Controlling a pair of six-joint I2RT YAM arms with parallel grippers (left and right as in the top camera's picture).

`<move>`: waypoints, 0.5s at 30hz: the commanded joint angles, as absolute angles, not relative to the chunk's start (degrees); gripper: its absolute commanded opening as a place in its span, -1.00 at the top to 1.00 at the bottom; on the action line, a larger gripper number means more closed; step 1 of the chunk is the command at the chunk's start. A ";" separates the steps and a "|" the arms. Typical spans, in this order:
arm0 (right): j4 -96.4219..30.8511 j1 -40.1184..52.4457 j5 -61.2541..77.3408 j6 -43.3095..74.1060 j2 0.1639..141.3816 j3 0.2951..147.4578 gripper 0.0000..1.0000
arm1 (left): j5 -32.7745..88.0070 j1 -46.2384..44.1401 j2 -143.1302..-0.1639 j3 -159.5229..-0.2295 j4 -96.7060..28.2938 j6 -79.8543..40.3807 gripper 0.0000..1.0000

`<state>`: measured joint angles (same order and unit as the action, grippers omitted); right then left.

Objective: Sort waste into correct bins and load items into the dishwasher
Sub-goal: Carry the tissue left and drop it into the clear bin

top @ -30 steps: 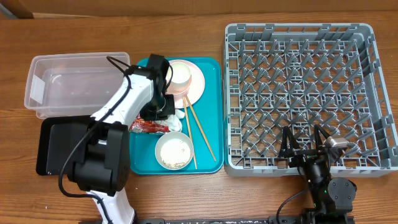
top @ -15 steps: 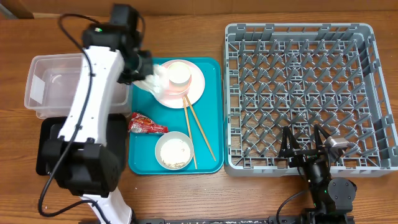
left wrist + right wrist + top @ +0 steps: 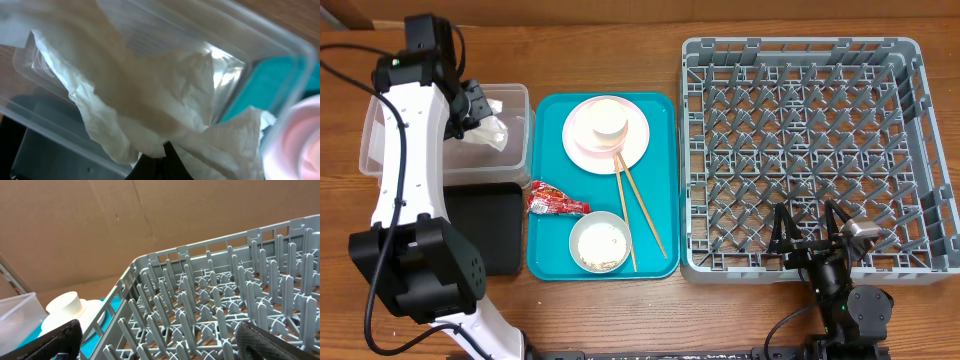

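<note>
My left gripper (image 3: 480, 108) is shut on the crumpled white napkin (image 3: 493, 128) and holds it over the right end of the clear tub (image 3: 390, 150). In the left wrist view the napkin (image 3: 150, 100) hangs from the closed fingertips (image 3: 161, 162) above the tub's rim (image 3: 272, 37). The black tray (image 3: 485, 230) lies in front of the tub. The red wrapper (image 3: 557, 203), a pale bowl with rice (image 3: 600, 243), the chopsticks (image 3: 638, 205) and the pink plate (image 3: 630, 145) carrying a pale cup (image 3: 603, 117) sit on the teal tray. My right gripper (image 3: 810, 238) is open and empty at the grey dish rack's (image 3: 800, 55) front edge.
The teal tray (image 3: 545, 255) lies between the bins and the rack. In the right wrist view the rack's pegs (image 3: 210, 305) fill the space between my open fingers (image 3: 60, 340), with the cup (image 3: 62, 307) beyond its left wall. Bare wooden table surrounds everything.
My left arm has lifted the napkin off the teal tray and swung it left, from beside the plate to over the clear tub. The right arm has not moved.
</note>
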<state>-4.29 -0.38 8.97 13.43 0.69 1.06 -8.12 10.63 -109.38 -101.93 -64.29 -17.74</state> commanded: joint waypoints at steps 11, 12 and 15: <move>-3.99 -0.71 8.64 13.15 0.16 0.45 -1.00 | -9.17 14.74 -108.68 -92.92 -54.41 -19.38 0.66; -3.97 -0.71 8.67 13.15 0.16 0.45 -1.00 | -9.15 14.74 -108.68 -92.92 -54.22 -19.38 0.33; -3.99 -0.71 8.67 13.15 0.16 0.45 -1.00 | -8.95 14.74 -108.68 -92.95 -54.00 -19.35 -0.11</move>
